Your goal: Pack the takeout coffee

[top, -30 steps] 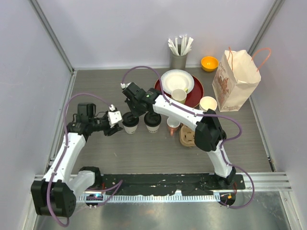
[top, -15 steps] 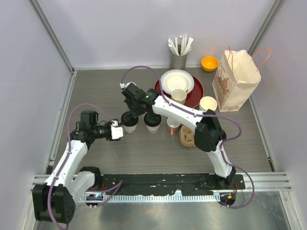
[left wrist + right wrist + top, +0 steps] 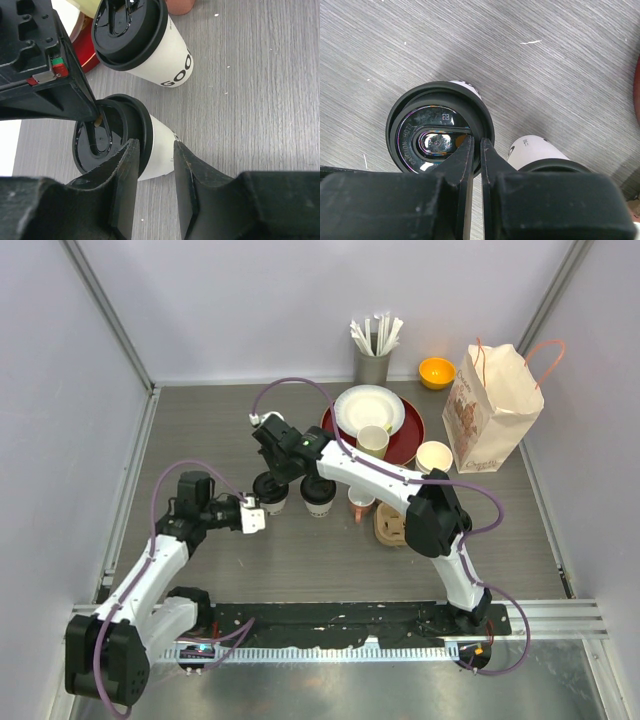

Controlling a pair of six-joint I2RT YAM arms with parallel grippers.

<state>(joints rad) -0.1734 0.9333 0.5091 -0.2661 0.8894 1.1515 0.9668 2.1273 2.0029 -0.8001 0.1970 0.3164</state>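
Two takeout coffee cups with black lids stand side by side mid-table, the left cup (image 3: 272,504) (image 3: 161,149) and the right cup (image 3: 318,496) (image 3: 167,52). My right gripper (image 3: 273,480) (image 3: 479,143) comes down on the left cup's lid (image 3: 432,131), shut on its rim with one finger inside and one outside. The right cup (image 3: 536,151) stands just beside it. My left gripper (image 3: 252,520) (image 3: 154,148) is low at the near-left side of the left cup, open. The cup's white wall shows just past its tips, with nothing between the fingers.
A brown paper bag (image 3: 492,410) stands at the back right. A red plate (image 3: 412,432) carries a white plate and a pale yellow cup (image 3: 373,440). A pink-handled mug (image 3: 361,503), a cardboard cup carrier (image 3: 390,527), a white cup (image 3: 434,456), an orange bowl (image 3: 437,371) and a straw holder (image 3: 372,366) are around.
My left gripper has come down a little toward the left cup's side and turned; its jaws narrowed. The right gripper stayed on the lid.
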